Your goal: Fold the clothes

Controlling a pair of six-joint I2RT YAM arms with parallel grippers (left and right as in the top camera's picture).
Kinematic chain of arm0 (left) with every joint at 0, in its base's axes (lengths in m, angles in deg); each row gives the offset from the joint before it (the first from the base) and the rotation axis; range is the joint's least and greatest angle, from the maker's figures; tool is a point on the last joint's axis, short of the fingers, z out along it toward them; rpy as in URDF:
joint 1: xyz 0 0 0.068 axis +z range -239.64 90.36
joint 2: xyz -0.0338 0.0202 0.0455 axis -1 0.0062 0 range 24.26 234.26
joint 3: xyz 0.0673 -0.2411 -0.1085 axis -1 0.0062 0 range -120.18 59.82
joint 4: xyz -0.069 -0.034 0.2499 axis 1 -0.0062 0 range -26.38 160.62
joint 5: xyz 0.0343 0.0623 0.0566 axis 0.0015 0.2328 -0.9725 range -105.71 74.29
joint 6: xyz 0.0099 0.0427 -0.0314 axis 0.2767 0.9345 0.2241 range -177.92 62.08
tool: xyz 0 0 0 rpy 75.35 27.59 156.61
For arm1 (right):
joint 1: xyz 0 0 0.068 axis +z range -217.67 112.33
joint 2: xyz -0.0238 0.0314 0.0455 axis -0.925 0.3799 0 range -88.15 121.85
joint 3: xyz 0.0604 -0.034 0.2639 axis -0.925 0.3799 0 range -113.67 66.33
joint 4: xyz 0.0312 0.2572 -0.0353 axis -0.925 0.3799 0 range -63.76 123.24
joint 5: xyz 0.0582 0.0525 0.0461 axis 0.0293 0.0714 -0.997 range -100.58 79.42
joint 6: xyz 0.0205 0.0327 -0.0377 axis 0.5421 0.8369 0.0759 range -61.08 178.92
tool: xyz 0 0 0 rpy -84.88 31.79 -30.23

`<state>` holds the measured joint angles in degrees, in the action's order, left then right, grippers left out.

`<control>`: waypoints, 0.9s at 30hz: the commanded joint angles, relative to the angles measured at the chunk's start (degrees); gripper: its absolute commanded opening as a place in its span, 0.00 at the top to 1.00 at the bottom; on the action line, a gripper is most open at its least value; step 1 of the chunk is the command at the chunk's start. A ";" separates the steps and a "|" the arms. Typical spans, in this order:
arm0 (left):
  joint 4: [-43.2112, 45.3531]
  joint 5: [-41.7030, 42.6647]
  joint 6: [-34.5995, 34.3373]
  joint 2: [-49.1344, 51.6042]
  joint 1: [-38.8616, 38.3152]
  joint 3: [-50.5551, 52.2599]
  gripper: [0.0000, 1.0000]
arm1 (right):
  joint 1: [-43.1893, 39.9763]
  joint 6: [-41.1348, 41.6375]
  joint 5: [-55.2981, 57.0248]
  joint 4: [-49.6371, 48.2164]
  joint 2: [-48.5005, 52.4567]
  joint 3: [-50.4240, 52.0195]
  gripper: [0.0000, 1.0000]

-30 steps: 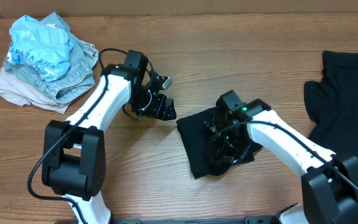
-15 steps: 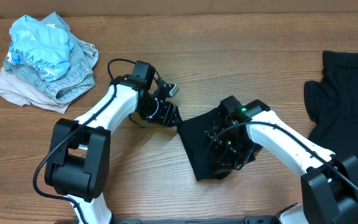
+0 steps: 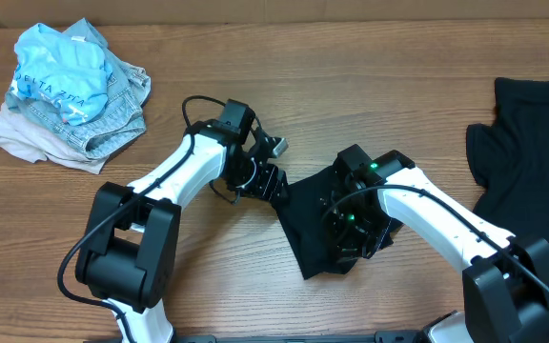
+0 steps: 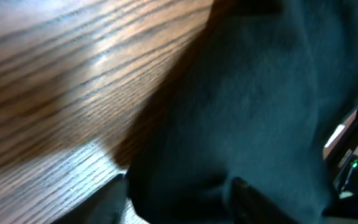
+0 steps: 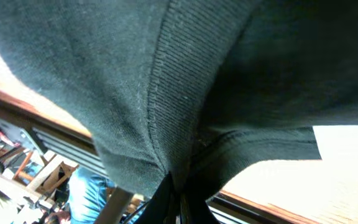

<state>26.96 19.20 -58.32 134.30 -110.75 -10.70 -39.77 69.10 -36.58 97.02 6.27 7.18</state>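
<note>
Looking down from overhead, you see the left gripper point(image 3: 273, 183) at the upper-left edge of the folded shirt point(image 3: 305, 217). From here you cannot tell how wide its jaws stand or whether they have cloth. The right gripper point(image 3: 351, 233) sits on top of that shirt, toward its right side, with the shirt's lower and left edges lying flat on the table point(image 3: 398, 95). Well to the right of the right gripper, a second shirt point(image 3: 532, 143) lies spread and runs off the table's right edge. Bare wood lies between the two shirts. Far to the upper left of the left gripper is a pile point(image 3: 65, 90) of light clothes, with open wood between them.

On the left wrist view, the shirt point(image 4: 241, 112) fills the space ahead and to the right of the fingers. Its edge runs diagonally across bare table point(image 4: 55, 81) on the left. The fingers are dark blurs at the bottom, so you cannot judge the opening.

On the right wrist view, the right gripper point(image 5: 176, 200) is closed tight, pinching a gathered fold of the shirt point(image 5: 166, 74). A ribbed hem runs down into the pinch. Bright table shows to the lower right.
</note>
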 commanded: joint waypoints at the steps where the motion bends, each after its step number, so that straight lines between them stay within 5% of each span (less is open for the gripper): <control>1: 0.42 -0.35 -0.31 -0.66 -0.31 1.42 0.63 | 0.20 2.78 2.84 0.33 -0.87 -1.36 0.95; 4: 0.66 -0.66 -0.48 -0.66 -0.28 1.42 0.85 | 0.17 3.19 3.08 0.31 -0.87 -1.38 0.62; 7: 0.61 -2.60 -1.14 -0.66 0.15 1.42 0.96 | -0.81 3.26 4.26 0.00 -1.92 -1.77 0.62; 17: -1.99 -4.83 -2.58 -0.66 5.51 1.36 0.96 | -14.29 9.14 12.09 -1.38 -6.71 -4.87 0.55; 27: -4.09 -3.17 -1.70 -0.66 8.76 1.33 0.96 | -15.13 8.66 15.43 -8.33 -4.90 -0.59 0.57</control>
<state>23.03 15.57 -59.94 134.30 -102.31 -9.85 -55.16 77.08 -23.03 90.36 0.65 4.49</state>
